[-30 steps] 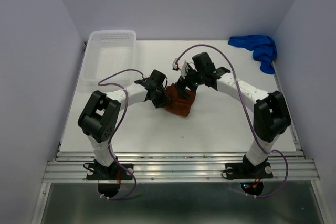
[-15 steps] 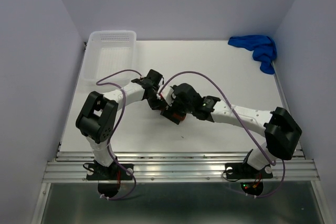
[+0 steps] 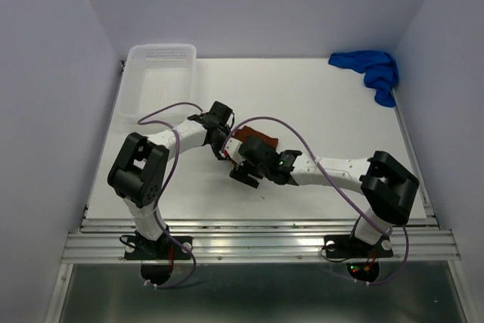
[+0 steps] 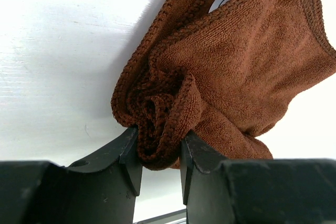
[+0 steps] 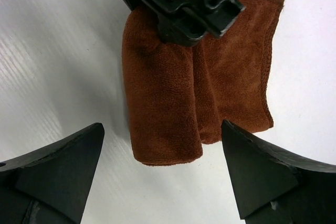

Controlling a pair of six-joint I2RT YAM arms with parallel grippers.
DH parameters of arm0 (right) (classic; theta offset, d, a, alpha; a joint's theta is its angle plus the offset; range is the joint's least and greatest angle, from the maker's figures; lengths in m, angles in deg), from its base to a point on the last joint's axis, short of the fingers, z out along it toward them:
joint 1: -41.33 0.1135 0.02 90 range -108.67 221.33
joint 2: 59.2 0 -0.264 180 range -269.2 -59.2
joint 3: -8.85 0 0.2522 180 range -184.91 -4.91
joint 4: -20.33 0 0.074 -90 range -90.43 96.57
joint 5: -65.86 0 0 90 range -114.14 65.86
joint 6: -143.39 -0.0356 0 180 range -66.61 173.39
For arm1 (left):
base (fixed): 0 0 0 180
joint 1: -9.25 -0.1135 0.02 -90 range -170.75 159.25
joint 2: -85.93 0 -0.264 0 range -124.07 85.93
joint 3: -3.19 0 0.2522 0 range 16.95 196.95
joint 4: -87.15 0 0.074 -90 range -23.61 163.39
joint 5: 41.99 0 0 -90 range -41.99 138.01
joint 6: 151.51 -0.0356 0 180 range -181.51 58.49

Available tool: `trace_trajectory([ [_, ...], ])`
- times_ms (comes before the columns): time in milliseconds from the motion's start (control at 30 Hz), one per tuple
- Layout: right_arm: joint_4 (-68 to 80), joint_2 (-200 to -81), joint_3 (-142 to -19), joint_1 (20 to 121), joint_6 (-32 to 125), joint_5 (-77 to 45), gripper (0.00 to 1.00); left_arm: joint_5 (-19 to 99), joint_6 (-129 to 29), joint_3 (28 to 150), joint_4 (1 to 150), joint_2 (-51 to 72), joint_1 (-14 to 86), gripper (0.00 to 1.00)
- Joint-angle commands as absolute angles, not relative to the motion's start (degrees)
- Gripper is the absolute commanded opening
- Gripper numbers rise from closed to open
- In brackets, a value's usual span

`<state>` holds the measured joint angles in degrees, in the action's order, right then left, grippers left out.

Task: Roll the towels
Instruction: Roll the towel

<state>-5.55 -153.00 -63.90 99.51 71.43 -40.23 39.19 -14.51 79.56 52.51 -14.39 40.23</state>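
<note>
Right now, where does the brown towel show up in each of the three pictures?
Top external: the rust-brown towel sits near the picture's centre.
Left wrist: the towel fills the centre and upper right, its bunched end pinched by the left gripper.
Right wrist: the towel is in the centre, just below the left gripper.
Shared landmark: the left gripper clamped on the towel shows in all three.

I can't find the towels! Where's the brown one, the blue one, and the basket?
brown towel (image 5: 168, 108): right wrist view, folded middle.
blue towel (image 3: 369, 62): top external view, bunched middle.
basket (image 3: 162, 54): top external view, far perforated wall.
</note>
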Motion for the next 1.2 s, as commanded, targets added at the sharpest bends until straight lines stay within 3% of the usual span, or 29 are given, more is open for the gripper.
trace_trajectory([
  [0, -2.92, -153.95, -63.28, 101.18, 71.14, -43.56, 0.96, 39.48, -15.54, 77.86, 47.73, -13.56, 40.1, 0.28],
  [467, -2.92, -155.96, -60.38, 102.94, 68.68, -44.79, 0.91, 39.48, -15.1, 77.95, 47.37, -13.39, 39.74, 0.28],
  [533, -2.66, -157.28, -60.46, 102.94, 68.33, -46.19, 0.86, 39.39, -15.1, 77.69, 47.55, -13.13, 39.66, 0.28],
  [600, -2.57, -158.51, -60.72, 102.94, 67.98, -46.11, 0.73, 39.31, -14.93, 77.51, 47.64, -13.04, 39.66, 0.28],
  [733, -2.13, -159.57, -60.46, 102.94, 67.1, -48.12, 0.6, 38.87, -14.93, 77.07, 47.9, -12.78, 39.57, 0.28],
  [833, -1.08, -159.92, -60.29, 102.94, 65.96, -50.14, 0.35, 38.6, -14.49, 76.37, 48.34, -11.81, 39.57, 0.28],
  [867, -1.07, -160.1, -60.29, 102.94, 65.61, -50.59, 0.22, 38.86, -14.4, 76.28, 48.26, -11.55, 39.48, 0.28],
  [900, -0.81, -160.1, -60.29, 102.94, 65.08, -51.64, 0.17, 39.21, -14.23, 76.02, 48.25, -10.67, 39.48, 0.29],
  [933, -0.81, -159.92, -60.29, 102.94, 64.47, -51.47, 0.15, 39.39, -14.05, 75.84, 48.43, -10.06, 39.48, 0.32],
  [967, -0.81, -159.31, -60.29, 102.94, 63.24, -50.43, 0.13, 39.48, -13.79, 75.58, 48.78, -8.74, 39.48, 0.45],
  [1033, -1.07, -158.08, -60.64, 102.94, 62.71, -47.44, 0.08, 39.66, -13.79, 75.32, 49.3, -7.08, 39.48, 0.52],
  [1067, -1.34, -156.42, -60.64, 101.64, 61.75, -45.86, 0.01, 40.35, -13.35, 75.05, 49.31, -6.28, 39.48, 0.62],
  [1167, -2.48, -153.95, -61.25, 99.7, 58.76, -36.64, 0.01, 41.15, -12.91, 74.53, 49.22, -3.2, 39.22, 0.77],
])
